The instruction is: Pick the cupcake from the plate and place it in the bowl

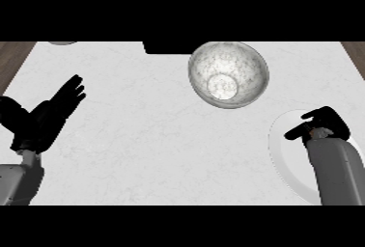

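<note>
Your right hand [324, 120] is at the right of the view, over the far-left part of a white plate [284, 154], with its fingers and thumb curled in round the cupcake [321, 131]. Only a small pale patch of the cupcake shows, tucked under the fingers and just ahead of the wrist; the hand hides the rest, so you cannot tell which way it points, whether it is upright, or how its long axis lies. You also cannot tell whether it touches the plate or is lifted off it. The bare part of the plate runs from beneath the hand back along the left side of your grey forearm. The bowl [203, 62] is well apart from this hand, ahead of it and to its left, near the far edge of the counter; it is round, pale and mottled grey inside, and holds nothing. Your left hand [50, 118] rests at the left edge, open, fingers straight and pointing away from you, holding nothing. The counter [157, 144] is white with faint marbling. A flat black shape [167, 47] sits at its far edge, just left of the bowl, and part of a grey round thing [63, 43] shows at the far left. Brown wood strips [14, 58] border the counter on both sides.
</note>
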